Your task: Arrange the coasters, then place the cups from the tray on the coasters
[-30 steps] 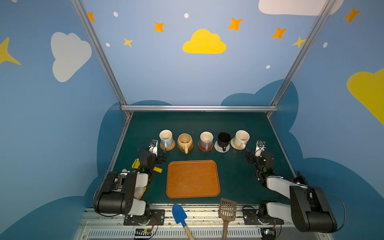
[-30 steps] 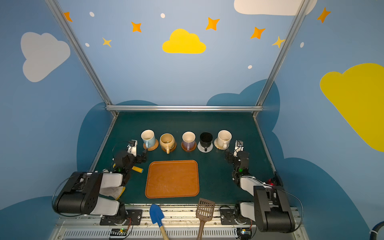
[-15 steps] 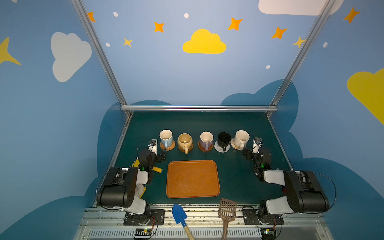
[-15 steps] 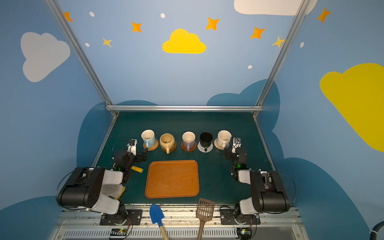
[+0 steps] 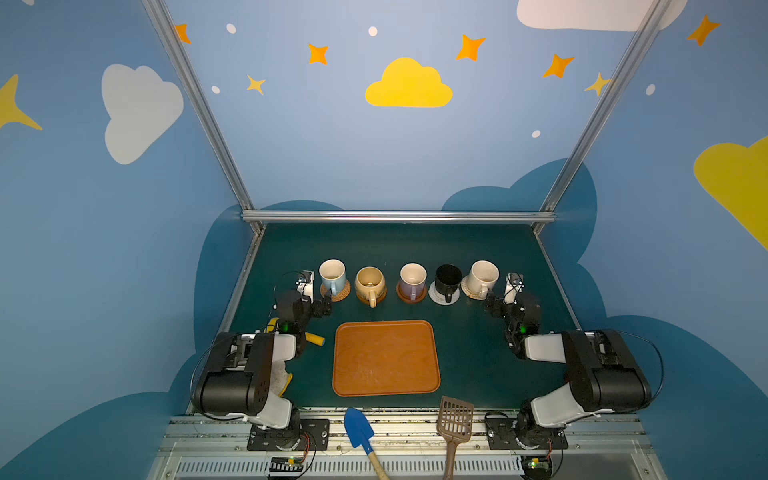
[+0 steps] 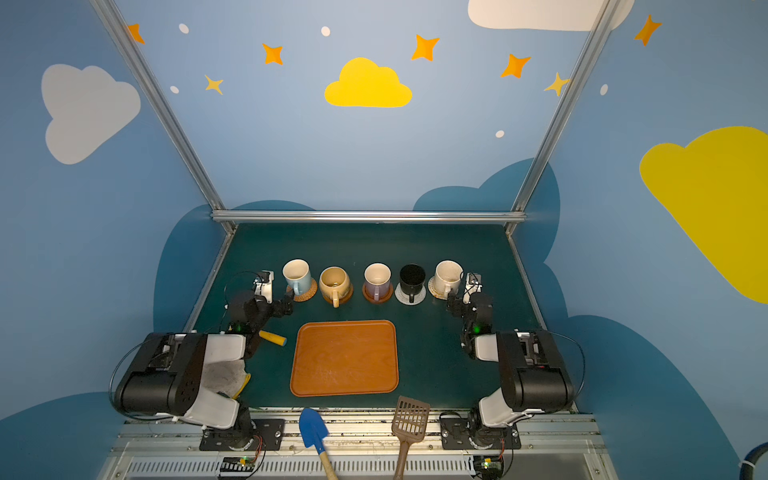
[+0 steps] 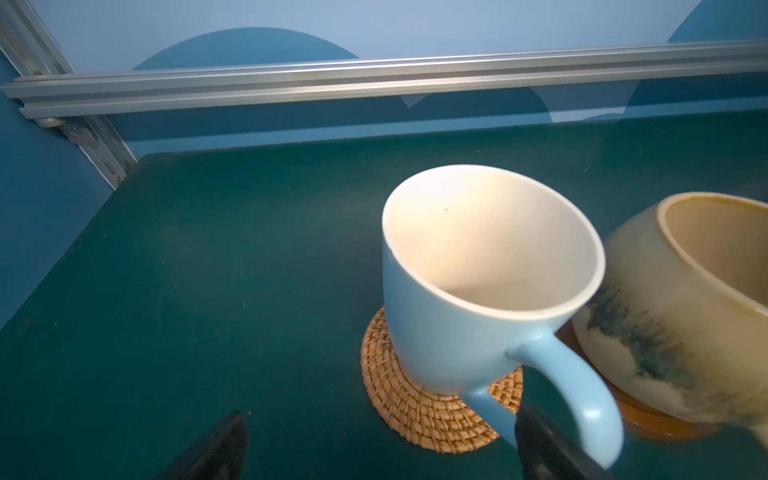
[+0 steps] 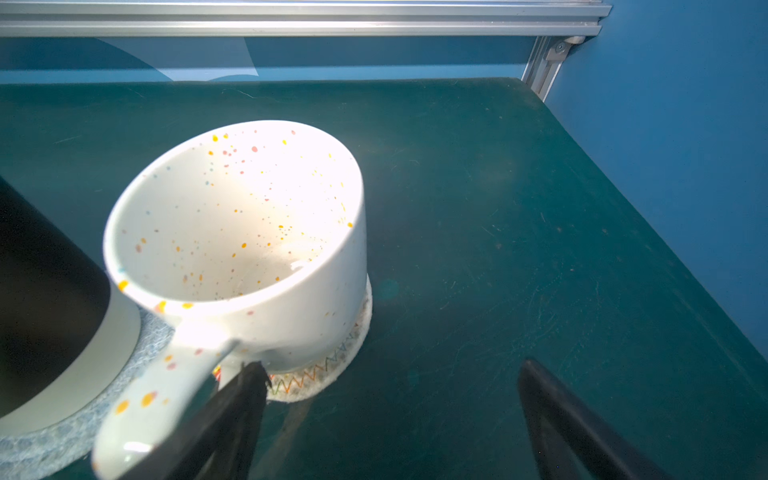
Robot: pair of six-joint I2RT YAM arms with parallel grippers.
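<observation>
- Right arm's elbow has swung up and inward since a second ago, and the right claw [image 5: 491, 302] has edged toward the speckled cup [image 8: 249, 232]; the left arm moved forward a little too
- Both claws gape, gripping nothing; the left claw [image 7: 380, 415] sits just short of the light blue cup [image 7: 449, 340]
- All five cups [image 5: 412, 276] stand on coasters [image 5: 437, 296] in a row across the desk [image 5: 374, 245]; the tray [image 5: 384, 357] lies bare
- Speckled cup lies ahead and to the left of the right claw, handle pointing back at it; one finger [image 8: 232, 415] may be touching that handle, hard to be sure
- Backing off wants a straight pull, I'd judge
</observation>
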